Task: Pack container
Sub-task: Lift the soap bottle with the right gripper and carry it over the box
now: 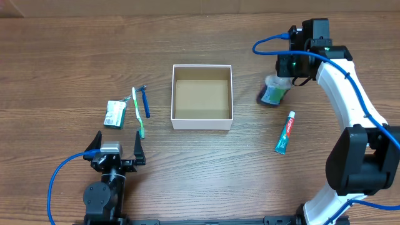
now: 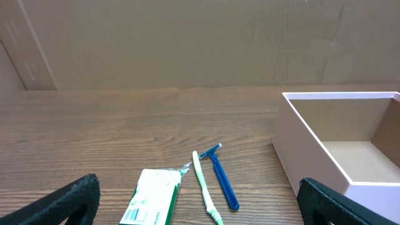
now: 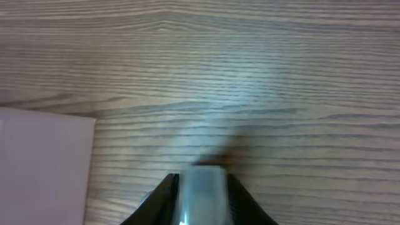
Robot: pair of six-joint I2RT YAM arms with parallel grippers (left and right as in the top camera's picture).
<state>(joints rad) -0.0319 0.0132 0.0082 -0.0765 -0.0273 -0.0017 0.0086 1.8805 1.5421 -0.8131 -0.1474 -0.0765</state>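
The container [image 1: 177, 120], a square white box with a brown inside, sits mid-table; it also shows in the left wrist view [image 2: 312, 137] and the right wrist view [image 3: 37, 169]. My right gripper [image 1: 279, 84] is shut on a small clear bottle with dark contents and a blue-green label [image 1: 274, 94], held right of the box; the bottle's pale cap [image 3: 201, 187] sits between the fingers. A toothpaste tube [image 1: 285, 133] lies to the right. Left of the box lie a green-white packet [image 2: 153, 197], a green toothbrush [image 2: 205, 194] and a blue razor [image 2: 222, 181]. My left gripper [image 1: 117, 156] is open and empty near the front edge.
A cardboard wall [image 2: 187, 44] stands behind the table's far edge in the left wrist view. Blue cables [image 1: 62, 175] trail from both arms.
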